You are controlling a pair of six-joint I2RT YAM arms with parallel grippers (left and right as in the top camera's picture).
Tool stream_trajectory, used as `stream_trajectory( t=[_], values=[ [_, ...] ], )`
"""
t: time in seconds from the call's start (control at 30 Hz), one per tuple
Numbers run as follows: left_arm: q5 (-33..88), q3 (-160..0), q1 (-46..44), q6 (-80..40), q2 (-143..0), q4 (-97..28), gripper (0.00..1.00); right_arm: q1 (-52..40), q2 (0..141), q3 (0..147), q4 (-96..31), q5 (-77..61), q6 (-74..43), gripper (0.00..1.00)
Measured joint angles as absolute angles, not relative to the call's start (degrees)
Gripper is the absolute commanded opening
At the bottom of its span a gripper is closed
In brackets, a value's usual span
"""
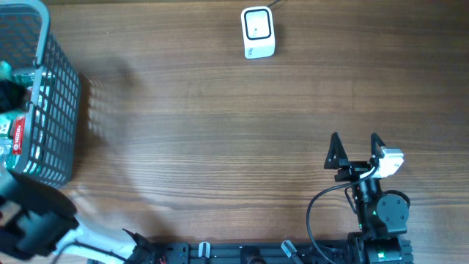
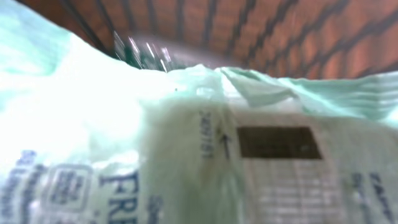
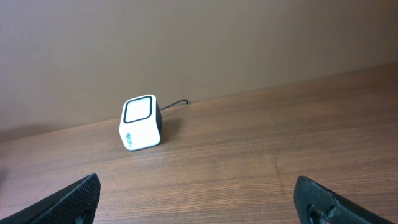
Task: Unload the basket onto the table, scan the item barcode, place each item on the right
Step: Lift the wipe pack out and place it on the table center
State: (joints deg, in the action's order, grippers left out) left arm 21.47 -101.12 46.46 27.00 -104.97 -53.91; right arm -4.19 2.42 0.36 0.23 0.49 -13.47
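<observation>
a brown wood-grain table [image 1: 220, 132] meets a plain tan wall [image 3: 199, 37] behind it.

A pale green plastic package [image 2: 93, 124] fills nearly the whole view, blurred and very close. On its right part sits a white label [image 2: 292, 180] bearing a dark rectangle [image 2: 278, 142]. Above the package runs a mesh wall [image 2: 249, 31].

Basket [image 1: 62, 110] far L; scanner [image 1: 258, 32] rear ctr.
</observation>
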Motion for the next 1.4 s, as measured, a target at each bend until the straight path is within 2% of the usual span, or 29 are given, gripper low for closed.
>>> stream_trajectory(
  t=[0.27,0.37,0.53,0.7,0.8,1.13,1.4],
  values=[
    [20.64,-106.43,43.53,12.45,-84.05,-48.01,0.48,-4.19,2.42,0.36,0.25,0.49,-13.45,1.0],
    [20.38,-106.5,37.39,7.05,-79.66,-51.24,0.47,-4.19,2.42,0.36,0.25,0.49,-13.47,1.0],
    [13.39,-106.52,21.08,-2.28,-76.97,-61.67,0.45,-4.19,2.42,0.36,0.25,0.49,-13.47,1.0],
    [1.15,-105.08,2.22,-12.05,-78.39,-69.84,0.5,-4.19,2.42,0.36,0.23,0.49,-13.47,1.0],
    [-2.68,-100.25,-7.6,-17.56,-79.85,-69.28,0.38,-4.19,2.42,0.36,0.23,0.49,-13.47,1.0],
    [-4.97,-78.61,-29.78,-34.44,-93.01,-50.17,0.37,-4.19,2.42,0.36,0.25,0.49,-13.47,1.0],
    [-7.94,-77.08,-42.63,-39.42,-105.89,-37.85,0.38,-4.19,2.42,0.36,0.23,0.49,-13.47,1.0]
  ],
)
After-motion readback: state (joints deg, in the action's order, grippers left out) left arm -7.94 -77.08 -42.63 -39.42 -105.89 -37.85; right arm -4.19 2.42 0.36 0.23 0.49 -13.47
